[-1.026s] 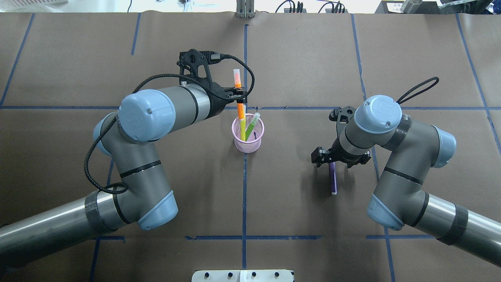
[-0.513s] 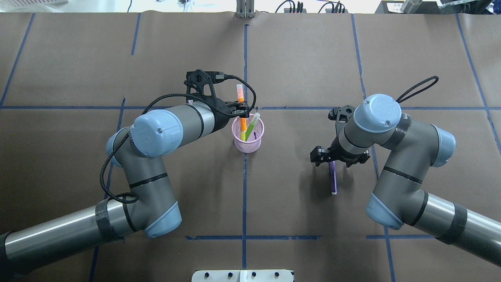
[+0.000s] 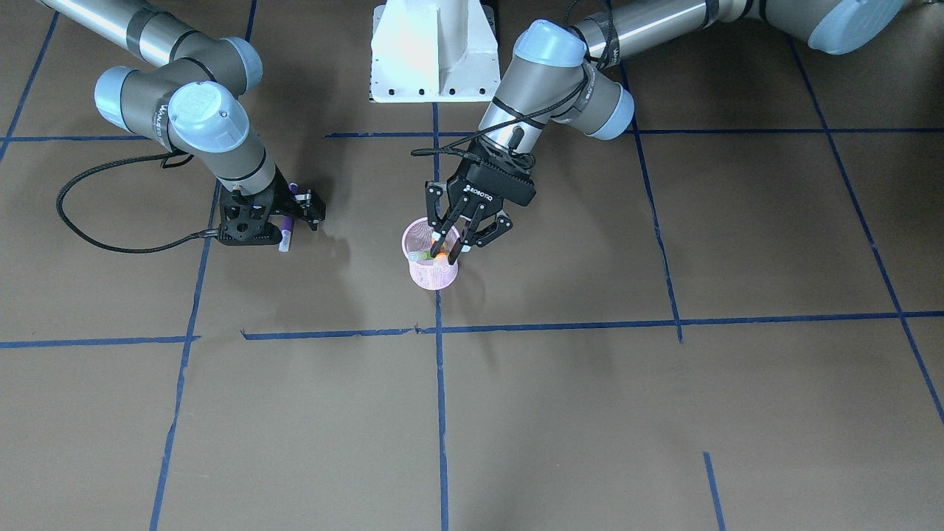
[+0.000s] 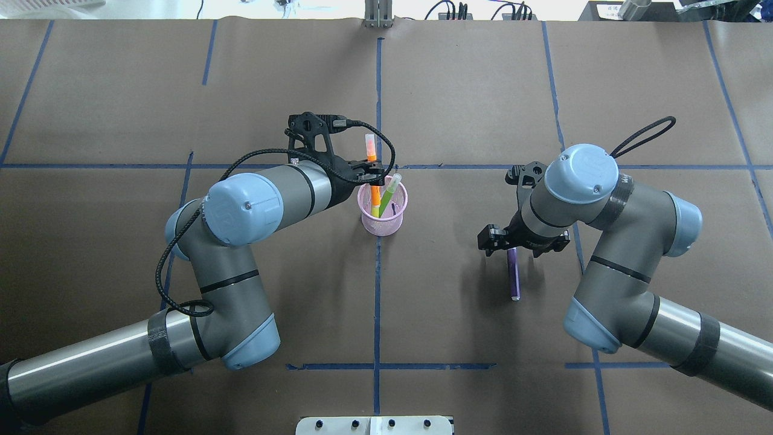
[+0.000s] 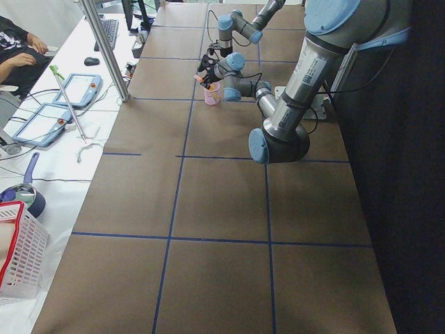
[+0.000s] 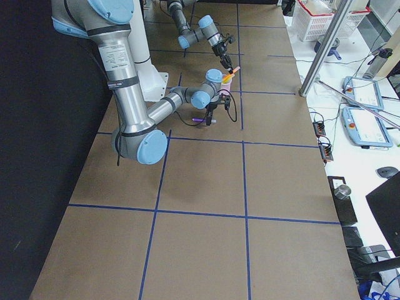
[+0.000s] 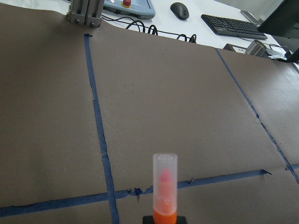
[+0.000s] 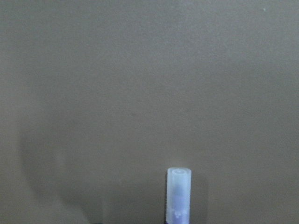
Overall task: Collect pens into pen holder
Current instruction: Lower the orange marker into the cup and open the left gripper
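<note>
The pink mesh pen holder (image 4: 381, 225) stands at the table's middle, also in the front view (image 3: 431, 279). A green pen (image 4: 389, 188) leans inside it. My left gripper (image 4: 374, 176) is opening around the orange pen (image 4: 369, 148), whose lower end is down inside the holder. Its pale cap shows in the left wrist view (image 7: 165, 182). The purple pen (image 4: 513, 275) lies flat on the table to the right. My right gripper (image 4: 514, 252) is low over its far end, jaws open astride it. The pen's cap shows in the right wrist view (image 8: 178, 196).
Brown paper with blue tape lines (image 4: 377, 338) covers the table. The robot's white base plate (image 4: 374, 425) is at the near edge. A metal post (image 4: 377, 15) stands at the far edge. A seated person (image 5: 17, 49) and desk gear are beside the table.
My left arm has drawn in and lowered the orange pen from above the holder down into it. My right gripper has stayed low over the purple pen, almost still.
</note>
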